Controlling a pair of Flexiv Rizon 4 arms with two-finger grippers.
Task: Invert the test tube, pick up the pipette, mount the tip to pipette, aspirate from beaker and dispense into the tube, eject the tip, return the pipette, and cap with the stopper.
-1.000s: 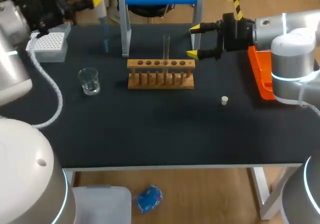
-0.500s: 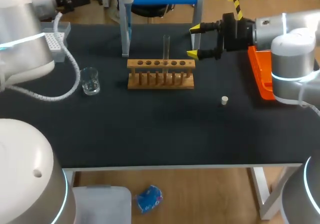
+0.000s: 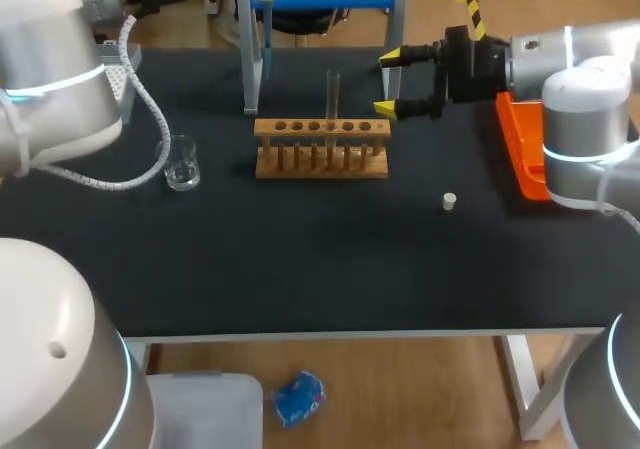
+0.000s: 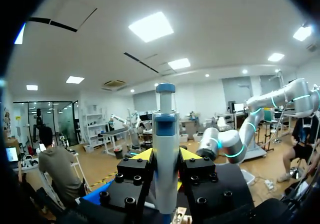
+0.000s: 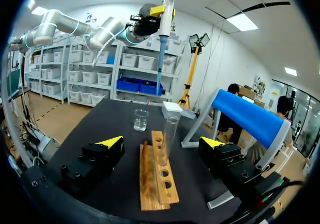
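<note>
test tube [image 3: 333, 91] clear, upright in wooden rack [image 3: 322, 154]. glass beaker [image 3: 181, 162] at rack's 9 o'clock, white stopper [image 3: 449, 202] at 4. pipette [image 3: 265, 14] vertical, nose down, at 11, clamped in left gripper [image 4: 165, 155].

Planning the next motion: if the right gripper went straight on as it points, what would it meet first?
Most likely the test tube standing in the wooden rack, which lies straight ahead of the open right gripper. Depth is hard to judge.

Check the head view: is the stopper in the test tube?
No, the stopper lies on the table, apart from the test tube standing in the rack.
</note>
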